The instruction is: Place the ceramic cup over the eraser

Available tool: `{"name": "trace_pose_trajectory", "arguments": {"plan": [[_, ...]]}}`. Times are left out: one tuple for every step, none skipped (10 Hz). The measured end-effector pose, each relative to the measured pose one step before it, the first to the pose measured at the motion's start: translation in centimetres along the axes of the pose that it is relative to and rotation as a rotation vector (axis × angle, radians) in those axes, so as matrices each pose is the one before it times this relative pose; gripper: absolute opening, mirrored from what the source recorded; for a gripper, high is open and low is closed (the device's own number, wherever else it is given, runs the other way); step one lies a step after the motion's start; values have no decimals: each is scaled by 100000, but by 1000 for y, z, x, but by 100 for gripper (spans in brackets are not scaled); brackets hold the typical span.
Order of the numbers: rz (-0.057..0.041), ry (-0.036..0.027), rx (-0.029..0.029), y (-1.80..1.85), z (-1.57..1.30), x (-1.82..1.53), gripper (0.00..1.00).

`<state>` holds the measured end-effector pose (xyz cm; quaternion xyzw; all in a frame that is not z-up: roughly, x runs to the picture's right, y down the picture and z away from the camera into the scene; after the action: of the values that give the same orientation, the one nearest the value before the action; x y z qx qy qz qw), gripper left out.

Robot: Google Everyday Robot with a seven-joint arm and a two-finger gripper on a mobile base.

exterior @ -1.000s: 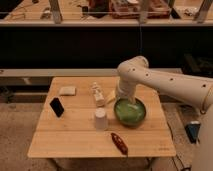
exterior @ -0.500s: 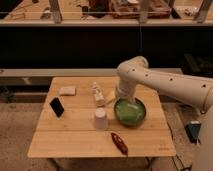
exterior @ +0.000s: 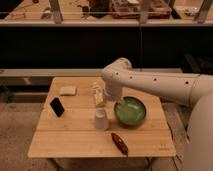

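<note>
Nothing on the table has moved: the gripper point(exterior: 118, 103), open, hovers beside the ungrasped small white ceramic cup point(exterior: 101, 119), leaving the flat black eraser point(exterior: 57, 106) uncovered.

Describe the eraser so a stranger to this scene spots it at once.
On the wooden table, look to the picture's left end, away from the green bowl where the gripper hangs by the rim. The eraser is the small slab there, nearer the camera than a pale beige block. It alone is black; the cup mid-table is white.
</note>
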<state>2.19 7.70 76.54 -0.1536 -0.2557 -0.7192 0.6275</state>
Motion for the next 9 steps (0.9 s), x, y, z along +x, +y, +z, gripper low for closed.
{"name": "trace_pose_trajectory", "arguments": {"plan": [[-570, -101, -690, -45, 218, -57, 80], [-1563, -381, -397, -871, 468, -313, 80], [-1019, -169, -477, -968, 130, -408, 80], [-1397, 437, -1104, -856, 16, -161, 80], [-2575, 20, -736, -1925, 51, -278, 80], [-1251, 73, -496, -791, 125, -180, 80], [-672, -177, -426, -231, 444, -331, 80], [-208, -55, -72, 57, 685, -315, 80], [-401, 42, -80, -107, 1256, -407, 80]]}}
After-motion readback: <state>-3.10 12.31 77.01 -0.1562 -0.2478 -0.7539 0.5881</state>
